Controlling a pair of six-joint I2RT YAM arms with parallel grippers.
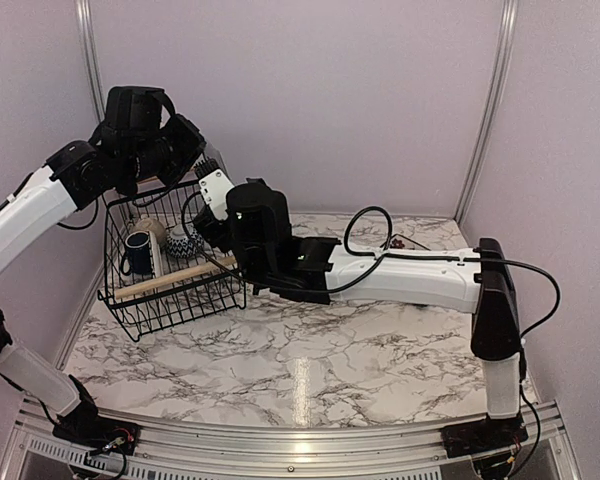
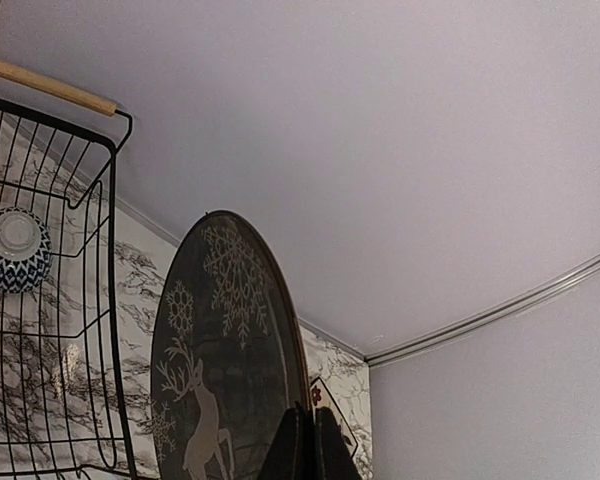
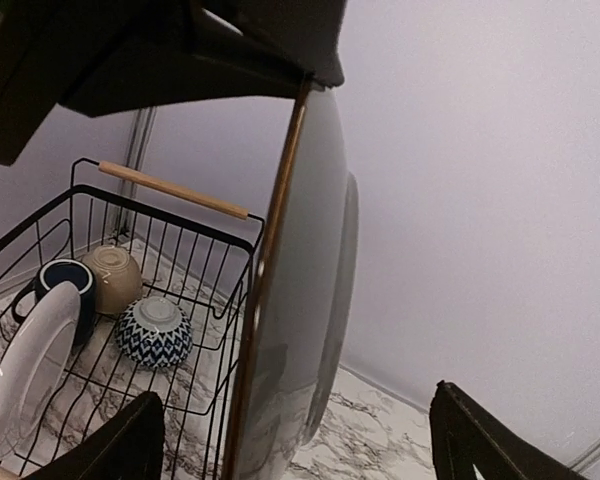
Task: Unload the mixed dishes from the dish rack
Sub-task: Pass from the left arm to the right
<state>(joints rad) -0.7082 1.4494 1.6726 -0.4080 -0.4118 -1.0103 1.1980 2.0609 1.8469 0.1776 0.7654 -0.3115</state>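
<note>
My left gripper [image 2: 310, 432] is shut on the rim of a dark plate [image 2: 225, 350] with a pale reindeer and snowflake pattern and a copper edge. It holds the plate upright in the air, to the right of the dish rack [image 1: 170, 285]. In the right wrist view the plate's glossy grey back [image 3: 310, 250] hangs edge-on from the left gripper above. My right gripper [image 3: 295, 405] is wide open, one finger on each side of the plate, not touching it. In the rack are a navy mug [image 3: 65, 285], a cream bowl [image 3: 115, 275], a blue patterned bowl [image 3: 152, 330] and a pale plate [image 3: 30, 370] standing on edge.
The rack's wooden handles [image 3: 170, 190] stand above its wire sides. A small square plate [image 2: 332, 405] with a red flower lies on the marble table behind the held plate, near the back wall. Both arms crowd the rack's right side [image 1: 230, 225].
</note>
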